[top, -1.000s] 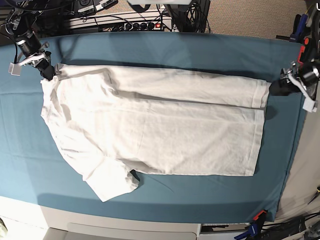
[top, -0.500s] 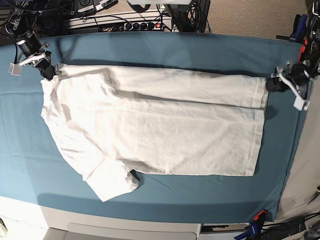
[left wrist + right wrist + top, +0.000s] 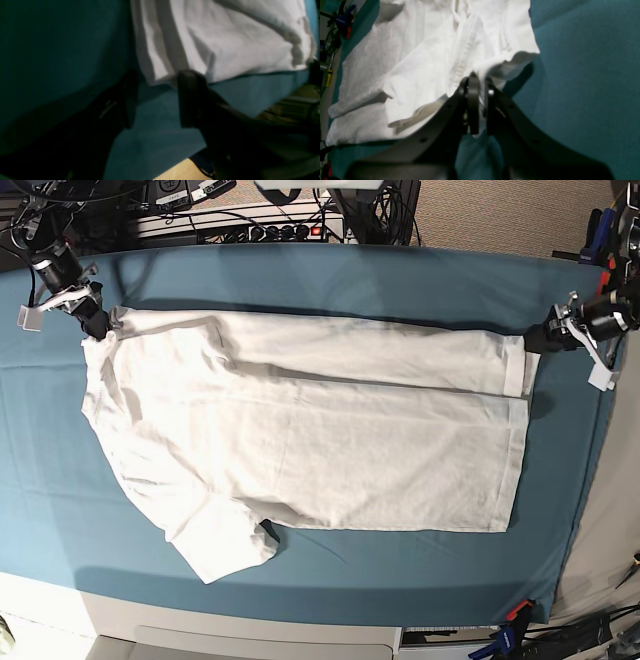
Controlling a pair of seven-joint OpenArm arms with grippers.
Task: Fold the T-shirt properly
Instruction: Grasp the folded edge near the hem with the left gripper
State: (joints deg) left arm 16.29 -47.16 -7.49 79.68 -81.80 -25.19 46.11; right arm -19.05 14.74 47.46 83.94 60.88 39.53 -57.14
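The white T-shirt (image 3: 310, 440) lies flat on the teal cloth (image 3: 350, 280), hem to the right, with its upper long side folded over and one sleeve sticking out at the lower left. My right gripper (image 3: 97, 326) is at the shirt's upper left corner. In the right wrist view it (image 3: 480, 86) is shut on a bunched bit of the T-shirt (image 3: 420, 62) near the ribbed collar. My left gripper (image 3: 538, 340) is at the upper right hem corner. The left wrist view shows it (image 3: 160, 100) open, its fingers (image 3: 191, 97) straddling the T-shirt (image 3: 225, 42) hem corner.
Behind the table's far edge sit a power strip and cables (image 3: 250, 225). Clamps (image 3: 515, 612) hold the teal cloth at the near right corner. The table's right edge runs close beside my left gripper. A white table front (image 3: 200, 625) shows below.
My left gripper has moved slightly down and leftward at the shirt's upper hem corner. The right gripper and the shirt have stayed in place.
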